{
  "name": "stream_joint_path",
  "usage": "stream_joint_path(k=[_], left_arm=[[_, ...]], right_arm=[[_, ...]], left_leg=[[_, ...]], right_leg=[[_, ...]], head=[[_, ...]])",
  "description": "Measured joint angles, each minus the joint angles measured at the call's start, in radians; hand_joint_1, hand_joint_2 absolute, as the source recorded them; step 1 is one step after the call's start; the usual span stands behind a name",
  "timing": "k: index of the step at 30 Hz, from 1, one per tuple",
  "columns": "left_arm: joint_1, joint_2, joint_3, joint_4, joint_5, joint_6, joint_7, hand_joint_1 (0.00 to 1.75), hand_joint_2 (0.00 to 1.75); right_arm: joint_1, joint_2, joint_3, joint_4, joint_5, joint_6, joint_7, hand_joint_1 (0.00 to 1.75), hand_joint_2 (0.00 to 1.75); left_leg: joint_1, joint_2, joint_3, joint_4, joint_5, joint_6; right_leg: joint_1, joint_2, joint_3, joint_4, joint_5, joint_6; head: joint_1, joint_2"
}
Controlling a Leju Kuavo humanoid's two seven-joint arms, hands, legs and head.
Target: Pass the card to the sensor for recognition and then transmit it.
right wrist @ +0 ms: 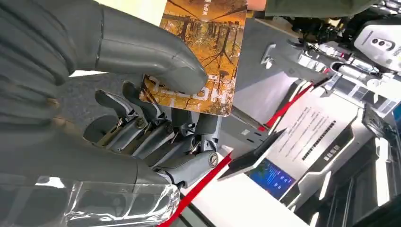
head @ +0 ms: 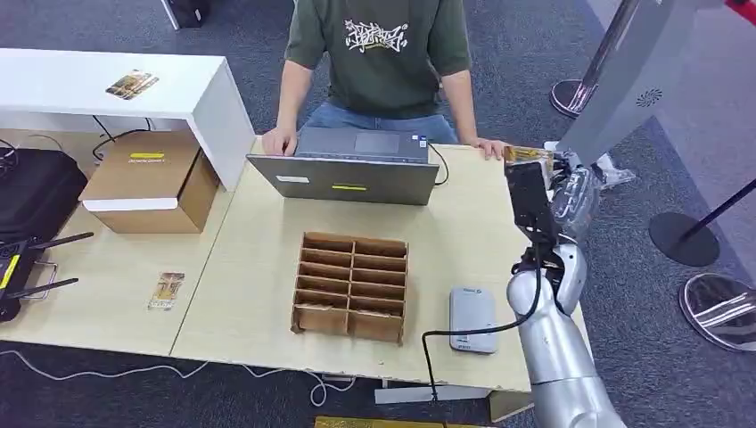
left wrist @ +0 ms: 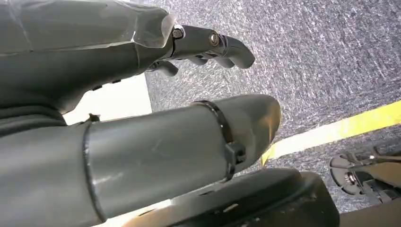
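right wrist view shows my right hand gripping the card, an autumn-printed one, with the thumb pressed on its face and the fingers behind it, so most of the card stands clear of the grip. in the head view that hand is raised at the far right corner of the worktop, with the card just beyond it, close to the seated person's hand resting on the far edge. the grey card reader lies flat near the front edge on the right, back toward my body from the card; i judge the coming move turns on that, the card needing to travel back and down over it, and the right hand is the nearer one. i cannot tell the card's long axis against the reader. my left hand hangs over the carpet, fingers open, holding nothing. counts: three cards in all, one held, one on the worktop's left part, one on the white counter; one reader, one laptop, one cardboard divider tray.
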Motion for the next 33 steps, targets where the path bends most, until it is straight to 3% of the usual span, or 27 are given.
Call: stream_joint_path(k=[27, 33], left_arm=[[0.001, 0.001, 0.026, 0.000, 0.023, 0.011, 0.000, 0.00, 0.00], [0.002, 0.001, 0.026, 0.000, 0.023, 0.013, 0.000, 0.00, 0.00]], right_arm=[[0.209, -0.003, -0.014, -0.132, 0.100, 0.060, 0.035, 1.75, 1.75], [0.260, -0.008, -0.048, -0.163, 0.107, 0.061, 0.045, 1.75, 1.75]], left_leg=[[0.000, 0.000, 0.000, 0.000, -0.001, -0.001], [0.000, -0.001, 0.000, 0.000, -0.001, 0.000]], right_leg=[[0.000, 0.000, 0.000, 0.000, -0.001, 0.000], [0.000, -0.001, 0.000, 0.000, -0.002, 0.000]], head=[[0.000, 0.000], [0.000, 0.000]])
